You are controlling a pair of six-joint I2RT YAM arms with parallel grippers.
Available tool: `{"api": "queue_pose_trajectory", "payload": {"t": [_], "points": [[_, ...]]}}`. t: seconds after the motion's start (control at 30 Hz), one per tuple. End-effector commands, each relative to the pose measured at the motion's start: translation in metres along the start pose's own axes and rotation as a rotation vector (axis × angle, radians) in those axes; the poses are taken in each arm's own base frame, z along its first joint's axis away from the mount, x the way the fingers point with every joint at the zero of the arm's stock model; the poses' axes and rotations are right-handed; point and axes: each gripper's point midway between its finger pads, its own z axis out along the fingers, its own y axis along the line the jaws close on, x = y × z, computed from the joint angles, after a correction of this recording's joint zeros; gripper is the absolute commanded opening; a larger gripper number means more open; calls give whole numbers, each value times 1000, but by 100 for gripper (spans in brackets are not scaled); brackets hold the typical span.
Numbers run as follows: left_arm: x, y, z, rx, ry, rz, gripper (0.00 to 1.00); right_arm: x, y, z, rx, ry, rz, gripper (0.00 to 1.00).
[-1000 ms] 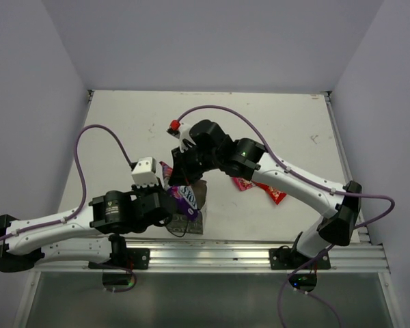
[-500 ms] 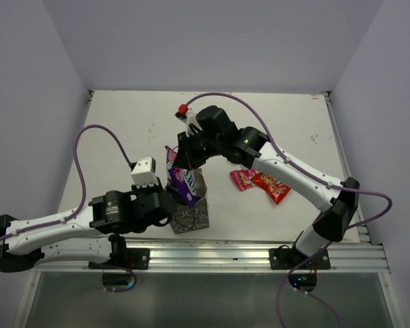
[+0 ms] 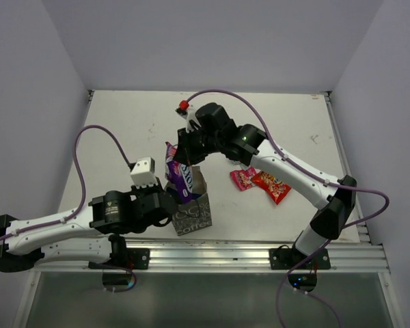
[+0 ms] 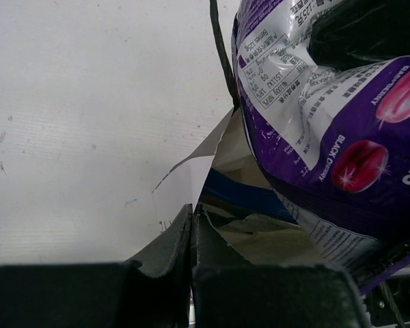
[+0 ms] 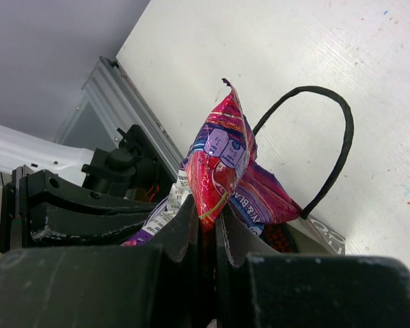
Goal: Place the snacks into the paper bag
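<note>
We see the right pincer (image 5: 206,220) clamped on the purple Fox's packet (image 3: 180,179), which hangs just below it with its lower end over the paper bag's mouth. The left pincer (image 4: 193,229) pinches the bag's wall. A blue edge (image 4: 240,193) shows inside, perhaps another packet. The pink packet (image 3: 241,179) and red packet (image 3: 270,186) lie on the desk (image 3: 123,137) beside the right pincer, seemingly yet to go.

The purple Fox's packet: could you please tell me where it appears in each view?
Top external: purple Fox's packet left of centre, upright at the mouth of the paper bag.
Left wrist: packet fills the upper right.
Right wrist: packet at centre, pinched in the right hand.
Shared landmark: the paper bag's open mouth.
</note>
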Motion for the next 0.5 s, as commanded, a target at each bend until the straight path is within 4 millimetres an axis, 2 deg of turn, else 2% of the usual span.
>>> {"api": "queue_pose_trajectory", "payload": {"t": [0.0, 0.13, 0.2, 0.23, 0.3, 0.33, 0.47], "points": [[-12, 0, -7, 5, -26, -51, 0, -24, -14, -2, 67, -75, 4, 0], [-12, 0, -8, 9, -23, -54, 0, -17, -18, 2, 73, -57, 0, 0], [-12, 0, -8, 8, -25, -54, 0, -14, -23, -1, 91, -59, -13, 0], [-12, 0, -8, 8, -27, -53, 0, -3, -31, 2, 108, -39, -9, 0], [-13, -1, -8, 10, -28, -56, 0, -3, -36, -3, 130, -71, -19, 0], [-12, -1, -8, 8, -27, -53, 0, 5, -43, -2, 147, -60, -15, 0], [-13, -1, -7, 8, -35, -53, 0, 10, -48, -4, 170, -65, -37, 0]]}}
